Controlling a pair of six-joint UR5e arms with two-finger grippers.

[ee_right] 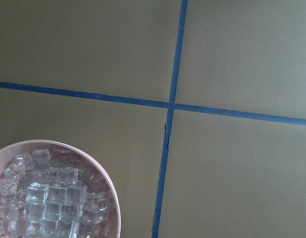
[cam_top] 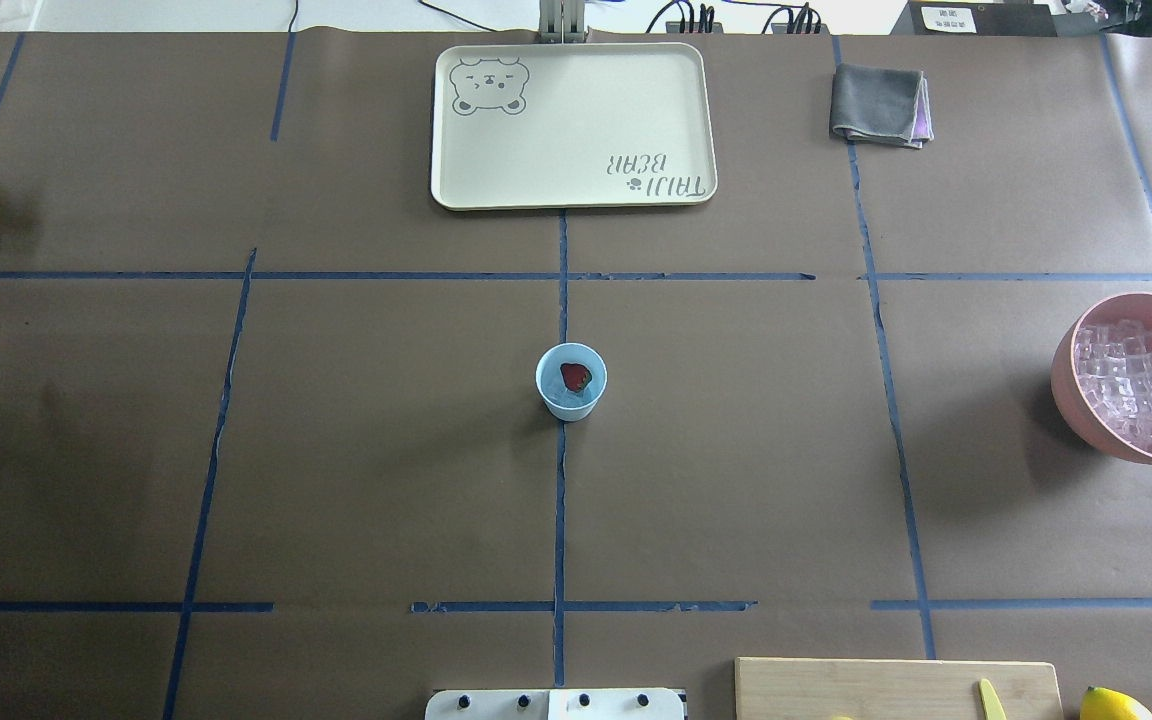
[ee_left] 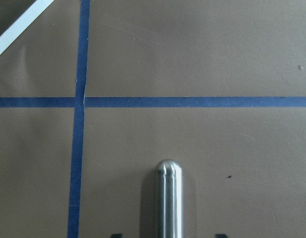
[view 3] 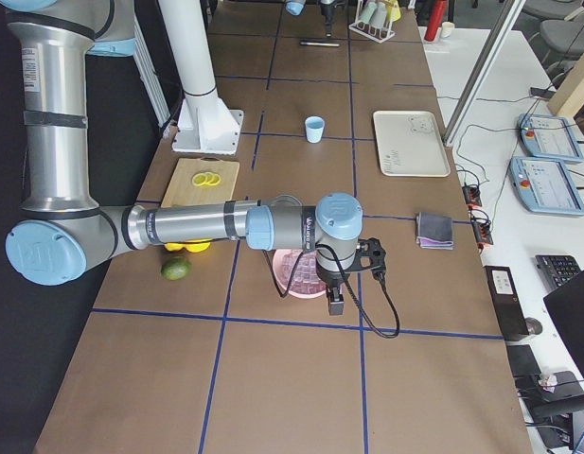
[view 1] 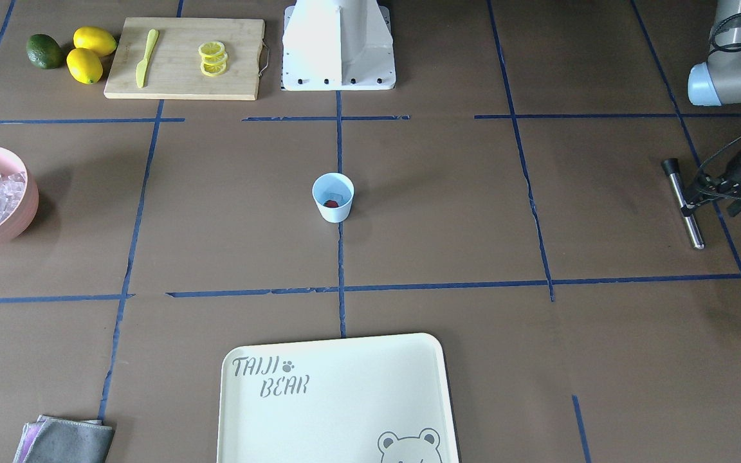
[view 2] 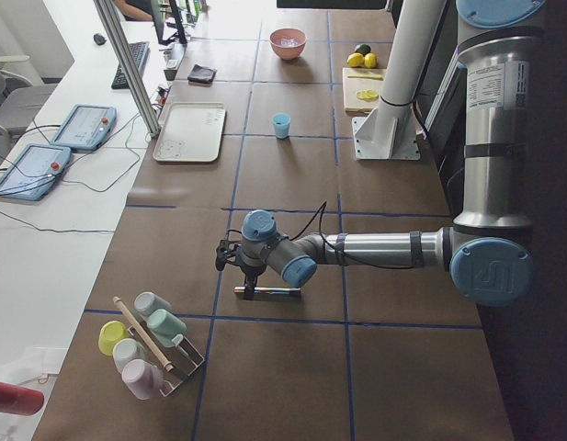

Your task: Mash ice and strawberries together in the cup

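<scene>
Left gripper (view 1: 691, 196) well apart from cup (view 1: 333, 197)

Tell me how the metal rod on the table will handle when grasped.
The polished round steel rod with a black end lies on its side, so a nudge would probably roll it. Its smooth shine suggests it may slip in a grasp. It looks stiff, likely heavy for its size.

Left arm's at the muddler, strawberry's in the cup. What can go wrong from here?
1. The muddler lies flat and the left gripper straddles it slightly toward its plain steel end, jaws open: gripped off-centre, it may swing or roll away.
2. The cup stands unheld, with the right gripper far off by the pink bowl; mashing may tip or slide it.
</scene>
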